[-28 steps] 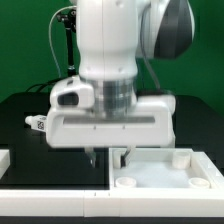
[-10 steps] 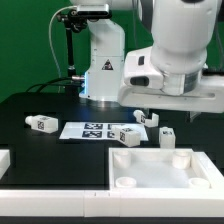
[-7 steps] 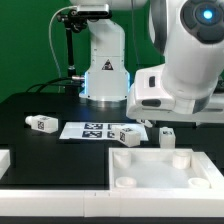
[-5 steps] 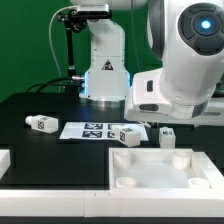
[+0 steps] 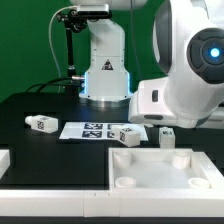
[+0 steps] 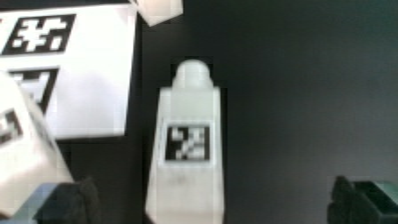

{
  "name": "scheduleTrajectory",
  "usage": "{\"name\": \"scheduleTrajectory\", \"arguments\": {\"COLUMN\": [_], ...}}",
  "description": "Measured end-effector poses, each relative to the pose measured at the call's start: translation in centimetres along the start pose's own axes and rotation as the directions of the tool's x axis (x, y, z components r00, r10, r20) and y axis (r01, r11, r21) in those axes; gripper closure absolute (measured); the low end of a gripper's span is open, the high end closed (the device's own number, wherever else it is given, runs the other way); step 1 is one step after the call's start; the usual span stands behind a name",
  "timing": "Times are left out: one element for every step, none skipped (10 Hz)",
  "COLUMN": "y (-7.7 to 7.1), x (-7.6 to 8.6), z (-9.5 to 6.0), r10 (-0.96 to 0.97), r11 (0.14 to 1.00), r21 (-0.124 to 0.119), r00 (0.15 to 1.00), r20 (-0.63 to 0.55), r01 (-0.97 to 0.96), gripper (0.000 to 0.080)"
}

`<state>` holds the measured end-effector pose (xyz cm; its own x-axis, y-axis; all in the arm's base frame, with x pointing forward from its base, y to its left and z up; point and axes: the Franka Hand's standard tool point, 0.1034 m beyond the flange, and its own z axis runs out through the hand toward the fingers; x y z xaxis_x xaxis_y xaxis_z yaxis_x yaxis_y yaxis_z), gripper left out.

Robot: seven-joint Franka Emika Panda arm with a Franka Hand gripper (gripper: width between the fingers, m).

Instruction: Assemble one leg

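Gripper [image 6: 210, 204] is wide open and holds nothing. Two dark fingertips [image 6: 50, 204] show well apart in the wrist view. The leg [image 6: 187, 140] runs down between them, one end in the gap, with clear black space on both sides and no contact. In the exterior view the fingers are hidden behind the arm's bulky white wrist housing [image 5: 170, 100].

The leg lies flat on the black table [image 6: 302, 110] with one square tag facing up. It has a short round peg on the end away from the fingers. In the exterior view it is the small block under the housing, just behind the far rim of the tray-like part [image 5: 150, 165] and to the exterior view's right of the marker board [image 5: 88, 129].

A second leg [image 5: 127, 135] lies at the marker board's end on the exterior view's right, near the leg but apart from it. In the wrist view it shows tilted at the frame edge. A third leg [image 5: 41, 124] sits alone on the table, well off to the exterior view's left. The robot base [image 5: 105, 70] stands behind the board, in front of a green backdrop.
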<state>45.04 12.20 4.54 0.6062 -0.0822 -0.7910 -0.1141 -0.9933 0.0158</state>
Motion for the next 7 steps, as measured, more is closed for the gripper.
{"name": "scheduleTrajectory", "arguments": {"y": [0.0, 0.0, 0.1, 0.4, 0.6, 0.7, 1.1], "x": [-0.1, -0.1, 0.1, 0.4, 0.8, 1.1, 1.5], "z": [0.0, 0.0, 0.2, 1.5, 2.9, 3.9, 4.4], "r10": [0.000, 0.000, 0.002, 0.010, 0.017, 0.023, 0.030], "r11": [1.000, 1.000, 1.000, 1.000, 1.000, 1.000, 0.999], "r21": [0.000, 0.000, 0.001, 0.000, -0.012, -0.016, -0.016], "r00": [1.000, 1.000, 1.000, 1.000, 0.999, 0.998, 0.997], "r20": [-0.001, -0.001, -0.001, 0.009, 0.036, 0.060, 0.068], "r01": [0.000, 0.000, -0.002, -0.010, -0.017, -0.022, -0.029], "gripper": [0.0151, 0.0151, 0.0151, 0.0151, 0.0151, 0.0151, 0.0151]}}
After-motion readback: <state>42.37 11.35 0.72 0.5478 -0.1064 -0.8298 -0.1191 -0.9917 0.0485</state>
